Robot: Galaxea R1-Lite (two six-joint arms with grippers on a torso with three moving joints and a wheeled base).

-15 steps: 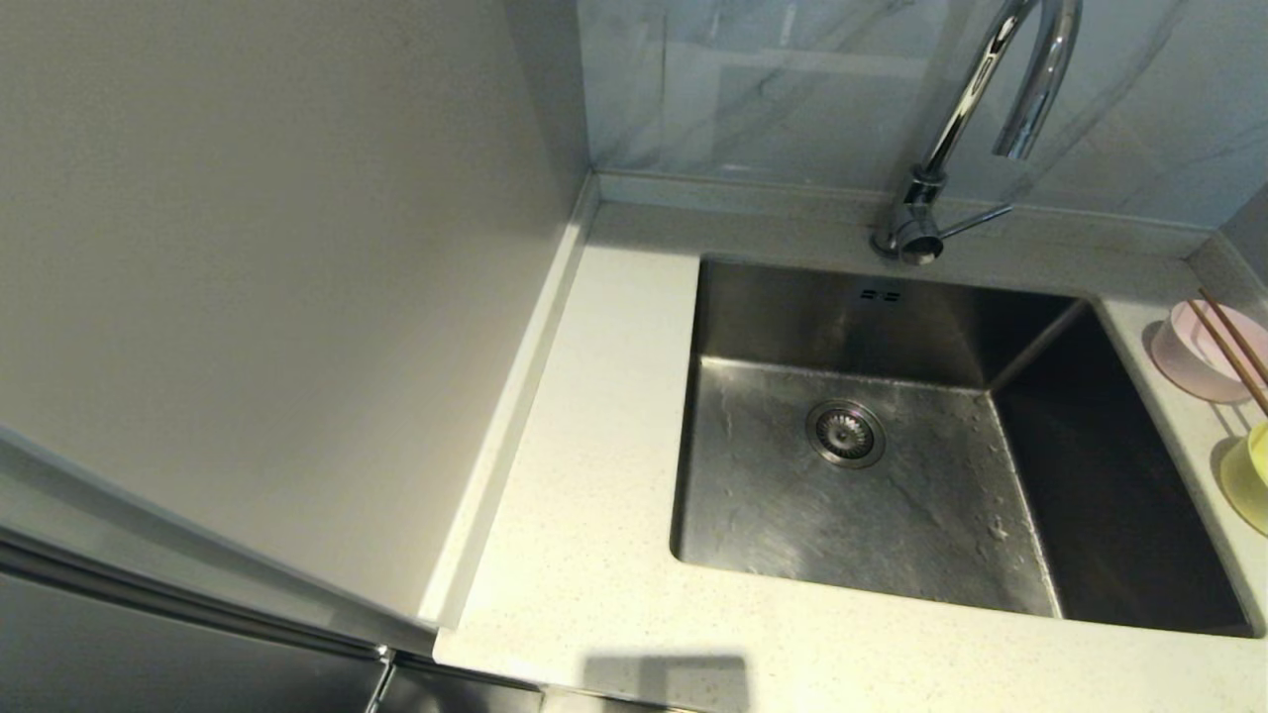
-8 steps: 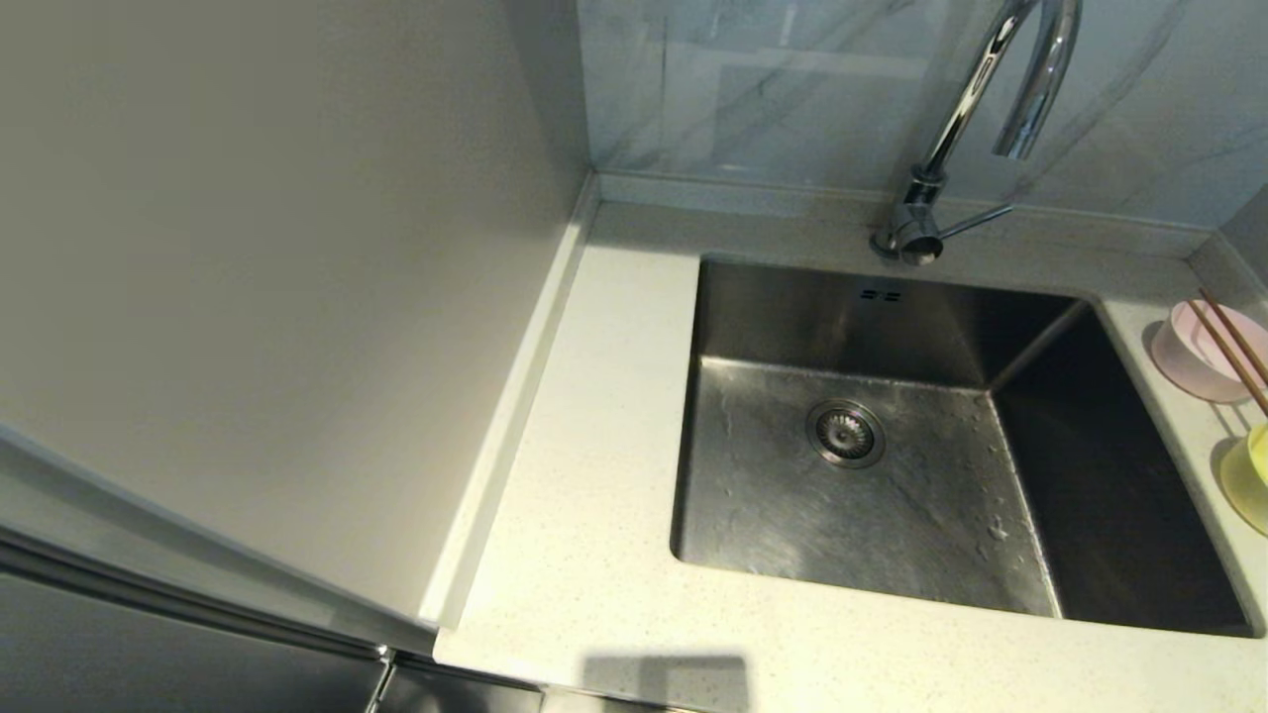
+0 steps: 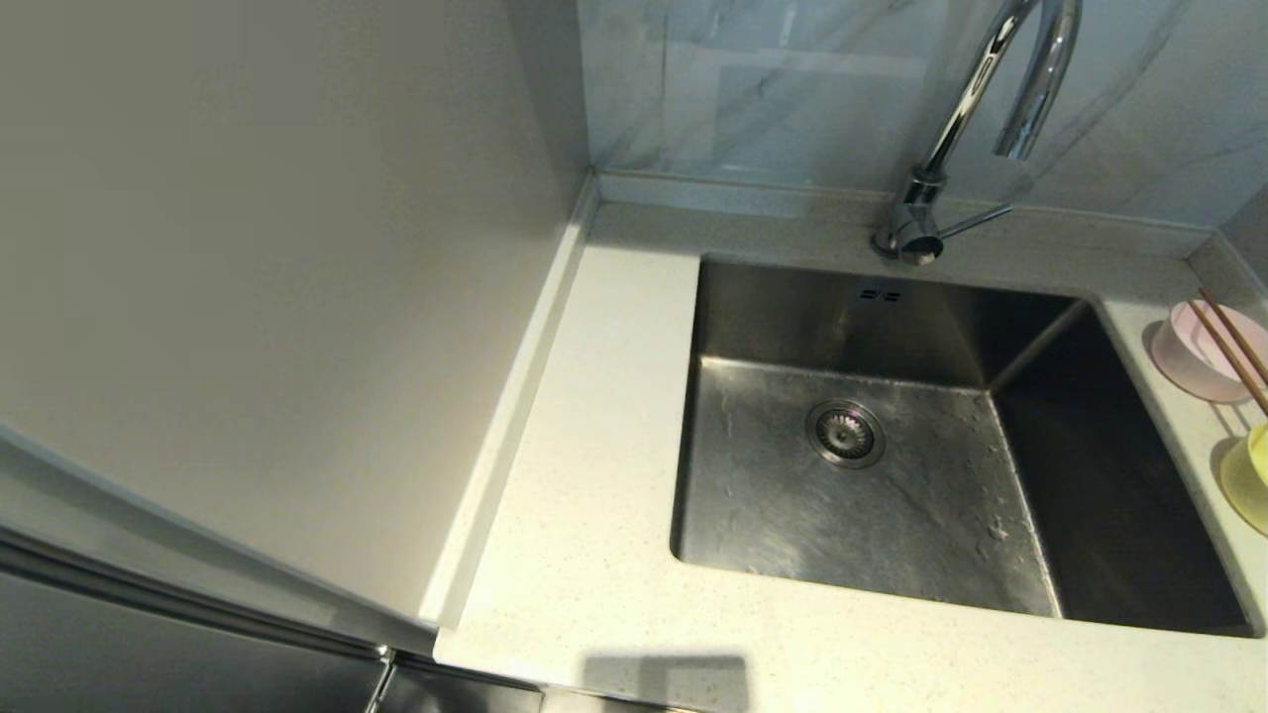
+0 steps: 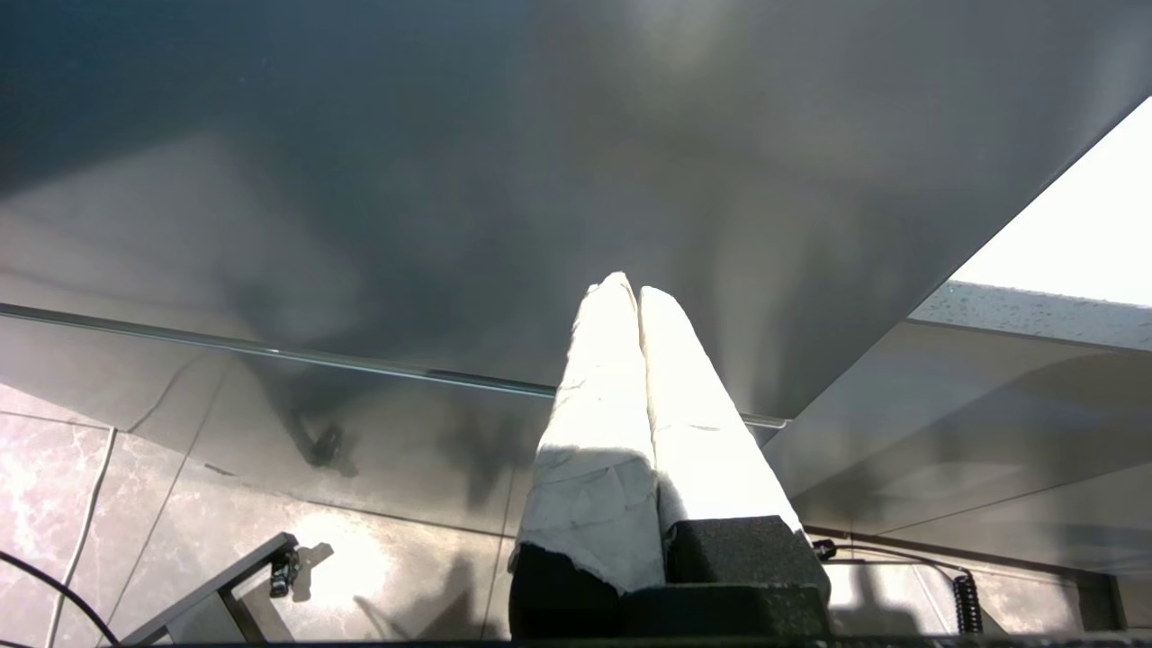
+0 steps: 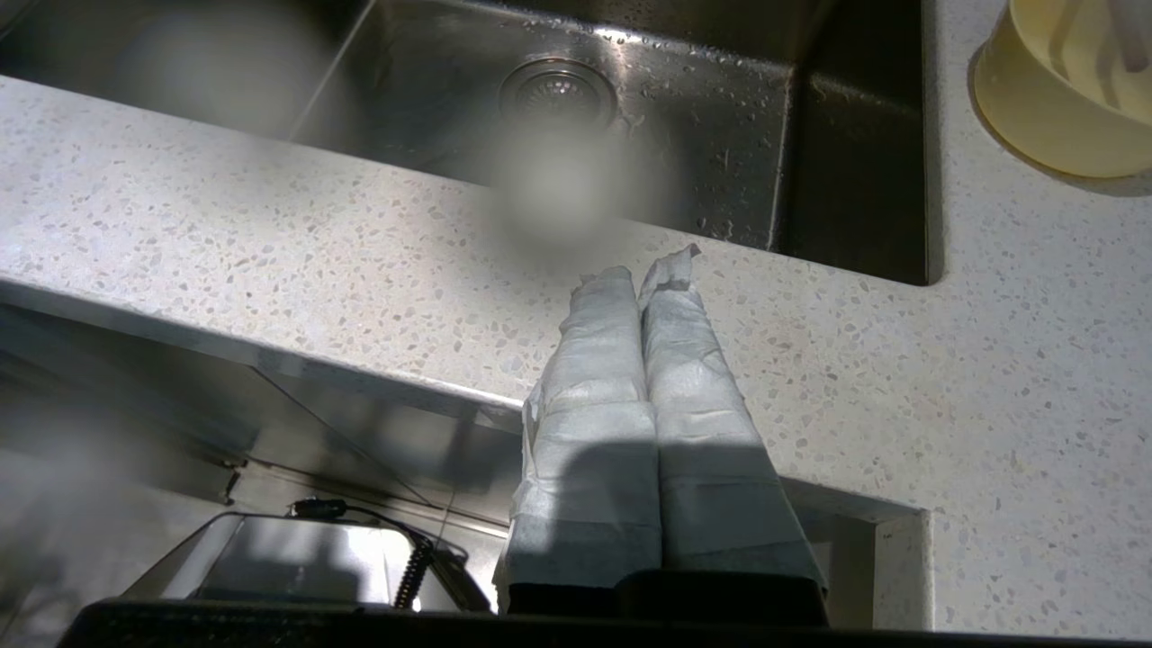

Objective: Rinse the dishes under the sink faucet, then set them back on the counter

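Steel sink sunk into a speckled counter, chrome faucet arching over its back edge. On the counter right of the sink, a pink bowl with chopsticks laid across its rim, and nearer, a yellow-green bowl, partly cut off at the frame edge. Left gripper parked low before a dark cabinet front, padded fingers pressed together, empty. Right gripper parked above the counter's front edge, fingers likewise together, holding nothing.

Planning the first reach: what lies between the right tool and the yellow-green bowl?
The sink's near right corner and bare speckled counter lie between the right tool and the yellow-green bowl, seen in the right wrist view.
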